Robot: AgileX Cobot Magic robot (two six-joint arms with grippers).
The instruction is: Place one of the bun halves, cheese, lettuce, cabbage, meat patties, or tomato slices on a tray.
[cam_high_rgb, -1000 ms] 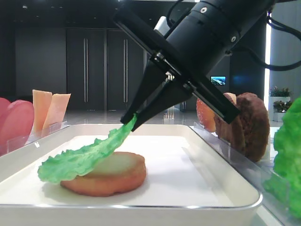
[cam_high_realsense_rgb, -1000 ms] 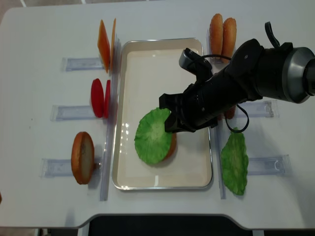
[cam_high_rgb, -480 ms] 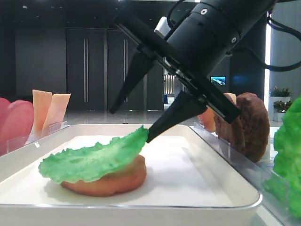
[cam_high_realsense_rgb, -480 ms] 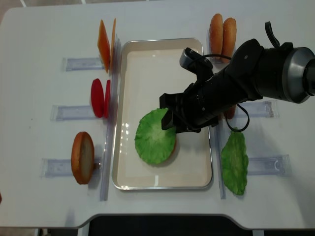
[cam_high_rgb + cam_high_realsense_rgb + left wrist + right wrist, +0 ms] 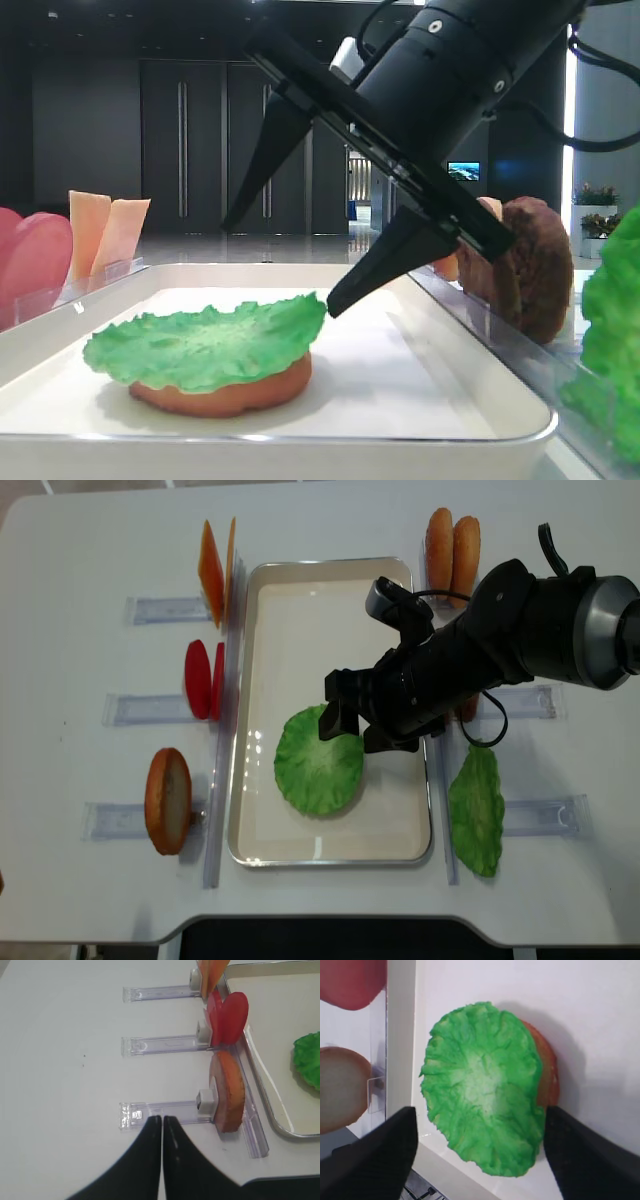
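A bright green lettuce (image 5: 210,345) leaf lies flat on a bun half (image 5: 235,393) on the floor of the white tray (image 5: 420,385). My right gripper (image 5: 282,268) hangs just above the leaf's right edge, jaws wide open and holding nothing. From the right wrist, the lettuce (image 5: 482,1085) sits between and beyond the two spread fingers (image 5: 385,1155), with the bun half (image 5: 547,1070) showing at its right side. My left gripper (image 5: 162,1119) is shut and empty over the bare table, beside a clear holder with another bun half (image 5: 230,1092).
Clear holders flank the tray (image 5: 240,680): cheese (image 5: 215,570), tomato slices (image 5: 203,678) and a bun half (image 5: 167,800) on the left, two bun halves (image 5: 452,545) and a spare lettuce (image 5: 477,810) on the right. Meat patties (image 5: 530,265) stand right of the tray.
My right gripper's jaws opened and let go of the lettuce. The leaf's raised edge dropped, and it now lies flat on the bun half. The left gripper has not moved.
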